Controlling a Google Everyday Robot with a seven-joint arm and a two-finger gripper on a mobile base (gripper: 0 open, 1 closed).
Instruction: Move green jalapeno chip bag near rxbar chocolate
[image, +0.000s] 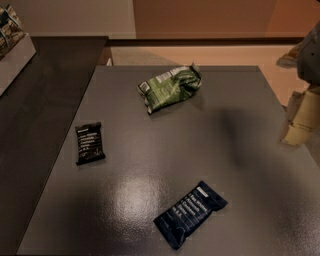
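The green jalapeno chip bag (170, 86) lies crumpled on the far middle of the dark table (240, 165). The rxbar chocolate (90, 143), a small black bar with white text, lies flat on the left side of the table, well apart from the bag. My gripper (301, 116) hangs at the right edge of the view, above the table's right side, far to the right of the bag and holding nothing that I can see.
A dark navy-blue wrapped bar (189, 214) lies near the table's front edge. A dark counter (35, 100) runs along the left, with a box of snacks (12, 42) at its far end. Orange floor lies beyond the table.
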